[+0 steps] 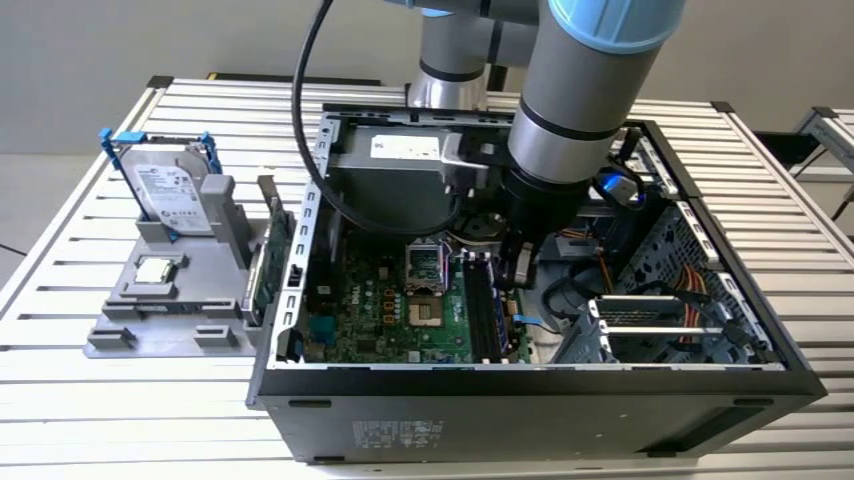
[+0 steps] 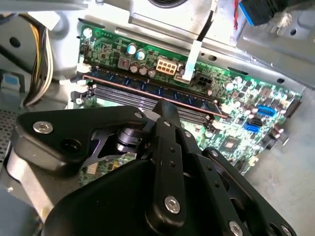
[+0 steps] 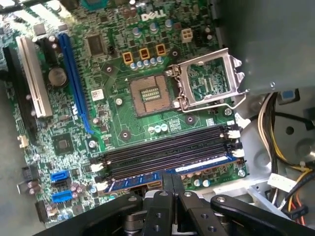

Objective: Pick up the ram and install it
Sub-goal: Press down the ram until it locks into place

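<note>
Black end effector [image 3: 170, 189] fingers narrow, pinching the ram [image 3: 147, 178], which sits along the outermost memory slot [image 3: 165, 156]; seating apparently near done, release left.

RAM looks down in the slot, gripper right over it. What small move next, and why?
Probably a short, straight press down. In the first wrist view the ram lies along the outermost memory slot, with the gripper at its middle. Whether the white end clips have closed is unclear.

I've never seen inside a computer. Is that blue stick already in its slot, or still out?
In its slot. In both wrist views the ram lies along the outermost slot on the board, with the claw right over it. Whether it is fully clicked down, I cannot tell.
</note>
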Available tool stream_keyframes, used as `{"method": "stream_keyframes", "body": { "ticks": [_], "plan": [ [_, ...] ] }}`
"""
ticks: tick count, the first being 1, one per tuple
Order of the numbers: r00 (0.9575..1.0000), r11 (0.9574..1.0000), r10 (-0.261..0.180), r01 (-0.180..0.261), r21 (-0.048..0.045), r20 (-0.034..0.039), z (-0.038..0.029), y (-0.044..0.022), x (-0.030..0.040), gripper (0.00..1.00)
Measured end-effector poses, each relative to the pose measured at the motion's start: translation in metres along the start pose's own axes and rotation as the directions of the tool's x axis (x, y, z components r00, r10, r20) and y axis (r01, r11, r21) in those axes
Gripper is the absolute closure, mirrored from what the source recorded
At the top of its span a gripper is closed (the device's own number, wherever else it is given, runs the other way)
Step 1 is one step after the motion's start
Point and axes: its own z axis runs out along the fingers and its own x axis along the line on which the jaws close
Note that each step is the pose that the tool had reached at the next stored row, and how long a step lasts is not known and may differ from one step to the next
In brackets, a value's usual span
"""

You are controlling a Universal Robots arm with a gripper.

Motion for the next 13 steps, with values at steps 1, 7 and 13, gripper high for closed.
{"method": "stream_keyframes", "body": {
  "ticks": [1,7,13],
  "plan": [
    [0.9999,0.9999,-0.015,0.015,0.0001,-0.0002,0.0,0.0,0.0,1.0],
    [0.9946,0.9946,-0.104,0.104,0.0001,-0.0011,0.0,-0.0001,0.0,1.0],
    [0.9831,0.9831,-0.183,0.183,0.0,-0.0021,0.0,0.0,0.0,1.0]
  ]
}}
